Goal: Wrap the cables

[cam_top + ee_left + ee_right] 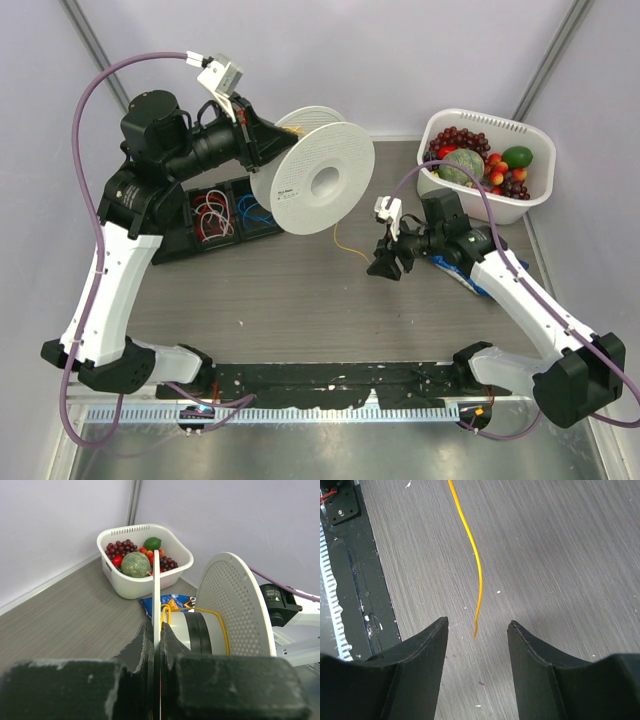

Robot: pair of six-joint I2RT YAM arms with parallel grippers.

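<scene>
My left gripper (258,140) is shut on one flange of the white plastic spool (315,170) and holds it up in the air, tilted on its side. In the left wrist view the jaws (157,632) clamp that thin flange, and the yellow-orange cable (200,611) is looped loosely round the spool's hub. A free tail of the cable (338,235) hangs down from the spool to my right gripper. My right gripper (386,268) is open well above the table; in the right wrist view the cable's tail end (476,630) lies between the open fingers (477,625), untouched.
A white basket (530,135) of fruit stands at the back right. A blue packet (470,280) lies under my right arm. A black tray (195,250) with white-and-red and blue wire coils sits at the left. A black mat (330,385) runs along the near edge.
</scene>
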